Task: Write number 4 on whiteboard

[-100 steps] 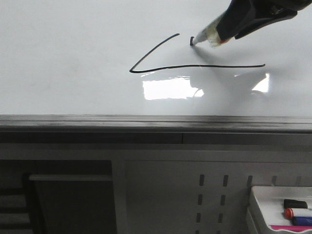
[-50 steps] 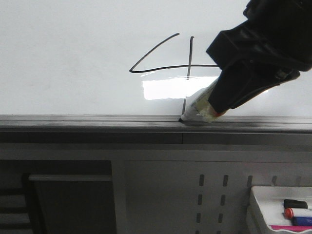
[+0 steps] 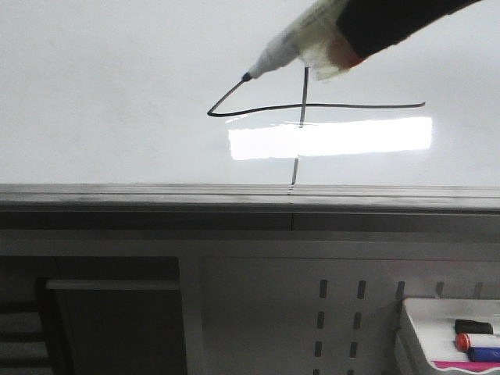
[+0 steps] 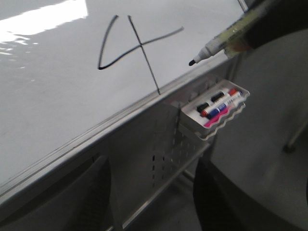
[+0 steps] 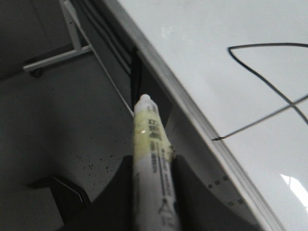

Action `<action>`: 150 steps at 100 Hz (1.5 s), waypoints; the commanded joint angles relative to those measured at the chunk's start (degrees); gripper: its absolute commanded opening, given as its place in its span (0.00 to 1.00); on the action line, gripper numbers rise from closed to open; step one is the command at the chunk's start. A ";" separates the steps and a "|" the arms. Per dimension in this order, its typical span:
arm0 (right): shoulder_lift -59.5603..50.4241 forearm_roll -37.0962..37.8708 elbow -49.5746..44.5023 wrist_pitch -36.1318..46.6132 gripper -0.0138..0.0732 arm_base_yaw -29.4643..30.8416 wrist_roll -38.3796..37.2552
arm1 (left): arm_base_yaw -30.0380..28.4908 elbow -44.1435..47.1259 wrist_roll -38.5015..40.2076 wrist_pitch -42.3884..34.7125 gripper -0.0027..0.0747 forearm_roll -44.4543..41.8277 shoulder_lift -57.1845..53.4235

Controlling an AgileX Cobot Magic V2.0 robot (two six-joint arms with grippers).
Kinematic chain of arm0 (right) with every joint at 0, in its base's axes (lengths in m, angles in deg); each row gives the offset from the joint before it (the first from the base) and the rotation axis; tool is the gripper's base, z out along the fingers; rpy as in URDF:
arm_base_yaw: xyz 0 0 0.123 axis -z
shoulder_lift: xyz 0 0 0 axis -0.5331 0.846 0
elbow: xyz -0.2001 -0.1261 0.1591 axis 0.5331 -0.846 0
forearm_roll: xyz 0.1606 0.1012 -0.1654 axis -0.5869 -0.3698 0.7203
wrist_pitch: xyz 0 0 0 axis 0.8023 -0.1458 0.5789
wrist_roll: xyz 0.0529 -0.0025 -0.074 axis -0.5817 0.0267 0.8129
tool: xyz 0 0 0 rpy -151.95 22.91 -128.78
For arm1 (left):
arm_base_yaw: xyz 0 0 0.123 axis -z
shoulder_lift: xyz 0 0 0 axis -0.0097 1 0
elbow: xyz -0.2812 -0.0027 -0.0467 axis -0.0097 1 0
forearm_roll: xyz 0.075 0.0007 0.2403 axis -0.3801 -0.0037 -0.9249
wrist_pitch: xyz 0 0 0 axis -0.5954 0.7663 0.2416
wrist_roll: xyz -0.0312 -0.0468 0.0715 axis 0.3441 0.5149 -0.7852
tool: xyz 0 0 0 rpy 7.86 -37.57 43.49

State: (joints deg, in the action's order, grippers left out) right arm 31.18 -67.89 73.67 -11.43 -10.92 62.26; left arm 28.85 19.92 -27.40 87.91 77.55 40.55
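**Front view: the 4 stands drawn, the marker clear of the board**

Front view shows the number 4 [image 3: 305, 105] complete on the whiteboard [image 3: 117, 94]: a slanted stroke, a long horizontal bar and a tall vertical line that runs down through the bright glare to the grey edge rail [image 3: 156, 197]. It sits in the board's middle-to-right area, just above the rail, its top left open.

The marker [image 3: 301, 43] hangs in front of the figure with its black tip near the upper end of the slanted stroke. In the left wrist view the marker [image 4: 226, 38] tip appears just above the rail to the right of the 4, away from that stroke, so the tip is probably lifted so that no stray line is added to a figure that looks finished.

The right gripper [image 5: 151, 192] pinches the marker barrel between its two dark fingers, the barrel projecting forward past them; a firm clamp along the body keeps the nib steady and angled toward the board. The left gripper's two dark fingers are visible in the left wrist view; its camera looks over the board from the side, a position that keeps that arm out of the writing path.

Below the rail, on the perforated panel, hangs a small white tray [image 4: 214, 126] holding spare markers [image 4: 219, 103], within reach yet clear of the writing area.
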 commanded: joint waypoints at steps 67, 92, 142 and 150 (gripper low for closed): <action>3.42 -0.07 1.41 9.99 0.10 -11.22 12.05 | 11.20 -28.63 -28.32 18.66 0.49 12.78 40.83; 3.42 -0.07 1.41 9.66 0.10 -11.22 12.05 | 12.22 -28.63 -27.62 14.53 0.32 13.96 43.03; 3.42 -0.07 1.41 9.54 0.10 -11.22 12.05 | 12.22 -28.63 -27.62 14.99 0.01 11.81 43.03; 3.42 -0.07 1.41 9.54 0.10 -11.22 12.05 | 12.22 -28.63 -27.62 15.58 0.01 10.67 43.03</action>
State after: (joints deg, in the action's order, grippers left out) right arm 35.40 -68.07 73.21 -6.67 -22.37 74.02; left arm 40.86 -6.86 -57.74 104.01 86.03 84.45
